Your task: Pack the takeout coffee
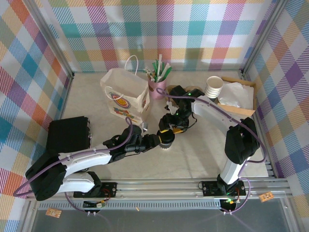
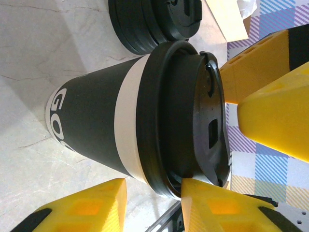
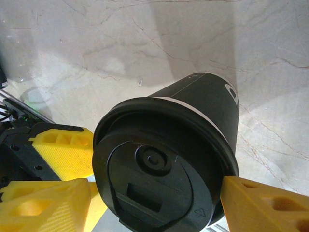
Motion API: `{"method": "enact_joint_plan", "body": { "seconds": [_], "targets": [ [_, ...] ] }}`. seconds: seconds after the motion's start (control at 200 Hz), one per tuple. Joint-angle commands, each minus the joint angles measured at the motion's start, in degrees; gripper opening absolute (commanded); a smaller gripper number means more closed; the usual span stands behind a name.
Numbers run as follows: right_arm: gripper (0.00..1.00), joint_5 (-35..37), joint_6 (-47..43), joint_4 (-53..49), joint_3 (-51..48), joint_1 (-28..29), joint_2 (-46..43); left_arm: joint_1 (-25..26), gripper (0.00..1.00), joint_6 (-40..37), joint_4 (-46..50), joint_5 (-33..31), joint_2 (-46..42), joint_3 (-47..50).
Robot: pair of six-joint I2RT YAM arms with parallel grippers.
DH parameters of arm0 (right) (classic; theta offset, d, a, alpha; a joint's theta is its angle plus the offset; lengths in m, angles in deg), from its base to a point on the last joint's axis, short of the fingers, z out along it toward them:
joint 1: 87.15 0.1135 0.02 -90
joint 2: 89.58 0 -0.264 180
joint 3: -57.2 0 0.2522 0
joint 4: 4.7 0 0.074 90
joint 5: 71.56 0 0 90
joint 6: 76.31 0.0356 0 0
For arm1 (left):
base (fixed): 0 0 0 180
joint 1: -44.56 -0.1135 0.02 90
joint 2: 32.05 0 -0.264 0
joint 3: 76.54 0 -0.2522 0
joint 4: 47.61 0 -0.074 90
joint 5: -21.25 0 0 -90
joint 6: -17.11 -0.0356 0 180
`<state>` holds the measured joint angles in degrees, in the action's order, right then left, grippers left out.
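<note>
Yellow fingers [image 2: 82,210] of the left gripper [image 2: 153,182] reach in from the near left of the table [image 1: 203,150]. The gripper is rolled onto its side, so one finger sits above the other. The jaws stand part-way apart with their tips at the rim of the lid. Whether they pinch that rim I cannot tell.

Back toward the near left corner, beside the left arm, sits a black box [image 1: 69,135].

The takeout coffee [image 1: 166,140] stands upright at about the middle of the table. It is a white cup with a wide black band bearing white letters, and the round black lid is seated on top.

The right gripper [image 3: 157,186] comes down on it from the far side. Its jaws are spread wide, with a yellow finger [image 3: 265,205] toward each side of the lid at about the height of the lid's top. They hold nothing between them, and whether the tips touch the lid is not clear.

Just beyond the cup lies a squat stack of black lids [image 2: 140,24].

Farther back, left of the middle, is a white paper bag [image 1: 125,94] with a printed logo and loop handles. A pink cup of straws [image 1: 157,88] stands just beside its right side.

Toward the far right corner a stack of white cups [image 1: 214,87] stands next to a cardboard tray [image 1: 241,112] holding white paper.
</note>
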<state>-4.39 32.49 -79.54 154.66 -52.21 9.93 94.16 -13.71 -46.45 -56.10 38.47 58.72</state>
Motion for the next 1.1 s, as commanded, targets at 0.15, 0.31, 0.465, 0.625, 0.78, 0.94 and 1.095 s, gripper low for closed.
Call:
{"method": "enact_joint_plan", "body": {
  "seconds": [0.15, 0.31, 0.465, 0.625, 0.78, 0.94, 1.095],
  "targets": [
    [0.71, 0.0, -0.9, -2.6, 0.8, 0.4, 1.9, -0.9, 0.34, 0.9, -1.5, 1.2, 1.6, 1.4],
    [0.7, 0.7, -0.8, -2.8, 0.2, 0.6, 1.5, -0.9, 0.33, 1.2, -1.9, 0.9, 1.3, 2.4],
    [0.7, 2.1, -1.0, -3.1, -0.6, 2.3, 1.4, -0.9, 0.33, 1.6, -2.2, 0.6, 0.9, 3.8],
    [0.7, 3.9, -1.1, -3.4, -0.8, 3.9, 1.8, -0.9, 0.33, 2.1, -2.8, 0.7, 1.4, 4.7],
    [0.7, 6.6, -1.8, -4.3, -0.2, 5.0, 2.3, -0.9, 0.33, 2.4, -3.5, 0.8, 1.7, 5.4],
    [0.7, 8.3, -2.3, -5.0, -0.3, 5.9, 2.6, -0.9, 0.32, 2.6, -3.7, 0.8, 2.2, 6.3],
    [0.7, 9.8, -2.7, -5.6, -0.3, 6.7, 3.1, -0.9, 0.31, 3.1, -5.2, -0.2, 2.5, 8.2]
  ]
}}
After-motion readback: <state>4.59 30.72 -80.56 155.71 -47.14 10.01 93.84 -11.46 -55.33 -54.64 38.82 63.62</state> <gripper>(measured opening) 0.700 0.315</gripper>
